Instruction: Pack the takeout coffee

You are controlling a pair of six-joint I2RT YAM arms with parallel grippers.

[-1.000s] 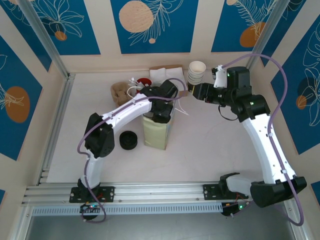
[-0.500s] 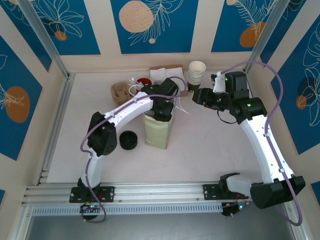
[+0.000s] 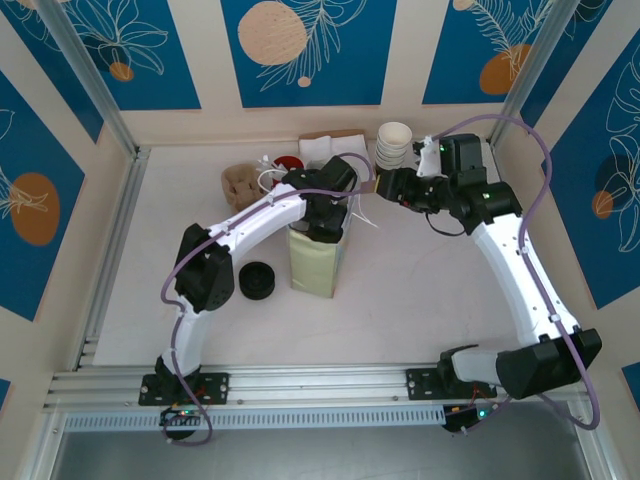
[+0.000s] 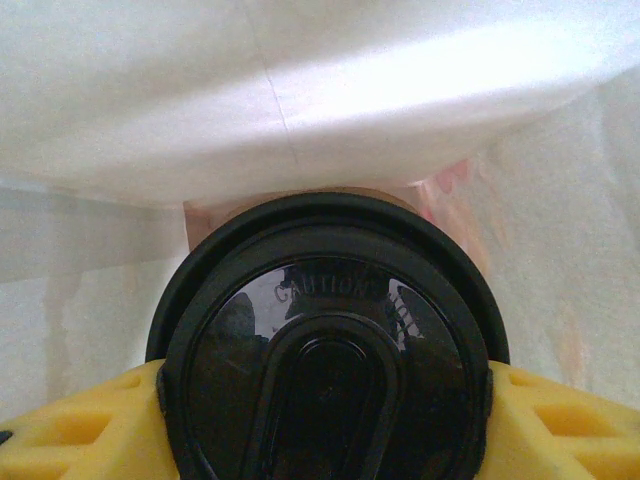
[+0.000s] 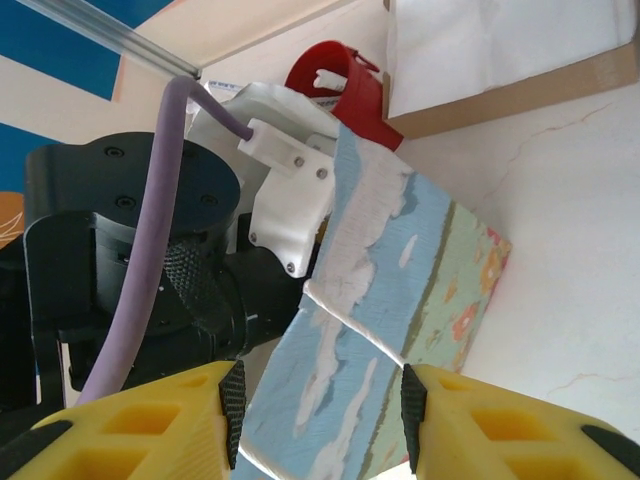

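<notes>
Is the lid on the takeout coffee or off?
On. In the left wrist view the black lid sits flat over the takeout coffee, whose tan side just shows beneath the rim.

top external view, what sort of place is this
Likely a mock takeout coffee station in a robot test cell: stacked paper cups, a pile of black lids, a paper bag.

Lid of takeout coffee (image 4: 325,360): glossy black plastic; bag (image 5: 390,320): matt printed paper, probably; table (image 3: 420,290): smooth, pale.

takeout coffee (image 4: 325,350): lid cut by bottom edge | sides mostly hidden
</notes>
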